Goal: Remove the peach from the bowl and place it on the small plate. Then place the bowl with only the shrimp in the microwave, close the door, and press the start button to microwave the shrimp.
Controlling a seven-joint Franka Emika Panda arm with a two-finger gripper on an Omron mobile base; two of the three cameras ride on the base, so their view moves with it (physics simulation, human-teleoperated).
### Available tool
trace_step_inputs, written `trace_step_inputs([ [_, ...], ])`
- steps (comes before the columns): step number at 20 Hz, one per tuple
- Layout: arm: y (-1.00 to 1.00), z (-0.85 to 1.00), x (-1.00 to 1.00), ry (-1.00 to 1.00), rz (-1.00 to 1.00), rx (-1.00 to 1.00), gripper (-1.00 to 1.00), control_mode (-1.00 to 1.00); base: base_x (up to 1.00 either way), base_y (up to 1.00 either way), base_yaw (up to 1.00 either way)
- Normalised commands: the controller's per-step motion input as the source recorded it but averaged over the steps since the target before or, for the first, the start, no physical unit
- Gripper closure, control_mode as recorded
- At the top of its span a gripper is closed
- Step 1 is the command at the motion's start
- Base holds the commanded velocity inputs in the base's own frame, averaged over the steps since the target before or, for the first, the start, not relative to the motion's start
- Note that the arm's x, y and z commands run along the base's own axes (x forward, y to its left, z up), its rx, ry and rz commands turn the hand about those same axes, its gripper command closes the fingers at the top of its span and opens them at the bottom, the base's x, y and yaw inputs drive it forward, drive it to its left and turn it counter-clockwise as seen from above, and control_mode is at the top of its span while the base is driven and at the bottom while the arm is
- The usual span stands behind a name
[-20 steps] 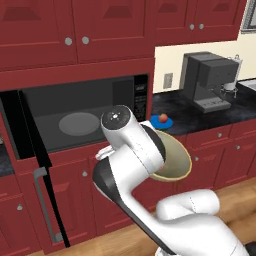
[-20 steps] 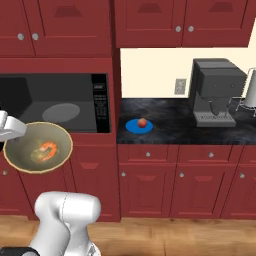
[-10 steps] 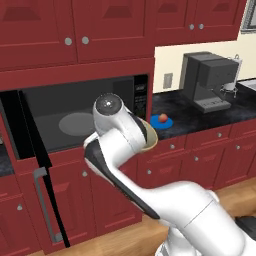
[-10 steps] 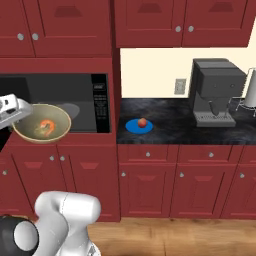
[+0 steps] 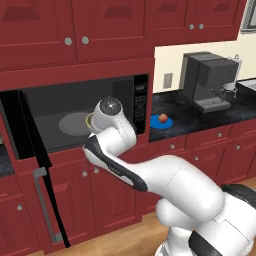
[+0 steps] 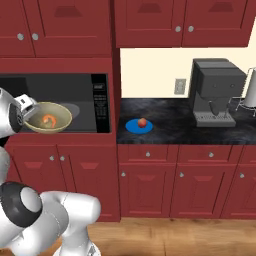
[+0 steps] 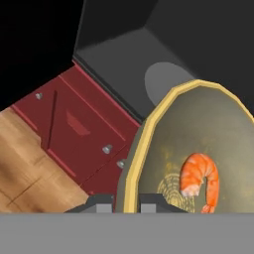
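Note:
My gripper [image 6: 28,110] is shut on the left rim of the tan bowl [image 6: 49,118], held level just in front of the open microwave [image 6: 75,102]. The curled orange shrimp [image 6: 49,120] lies alone in the bowl. In the hand view my gripper [image 7: 126,204] pinches the bowl's yellowish rim [image 7: 144,134], the shrimp [image 7: 200,179] sits to the right, and the grey turntable [image 7: 166,79] lies beyond. The peach [image 6: 142,122] rests on the small blue plate [image 6: 136,127] on the counter. The door [image 5: 32,150] stands swung out to the left. My arm hides most of the bowl [image 5: 89,120] in the left base view.
A grey coffee machine [image 6: 215,92] stands on the black counter [image 6: 170,112] to the right. Red cabinets run above and below. The microwave's control panel [image 6: 100,102] is on the cavity's right side. The door's bar handle [image 5: 44,205] juts out low on the left.
The arm has carried the bowl with the shrimp forward, from in front of the cabinets to the mouth of the microwave. The peach and plate have stayed put.

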Motion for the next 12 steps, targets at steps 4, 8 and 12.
trace_step_inputs([
  [4, 0.35, -0.19, 0.37, -0.05, 0.04, -0.16, 1.00, -1.00, 0.00, 0.00, 0.00],
  [8, 0.53, -0.19, 0.38, 0.00, 0.00, -0.18, 1.00, -1.00, 0.00, 0.00, 0.00],
  [12, 0.32, -0.02, 0.52, 0.00, 0.00, -0.15, 1.00, -1.00, 0.00, 0.00, 0.00],
])
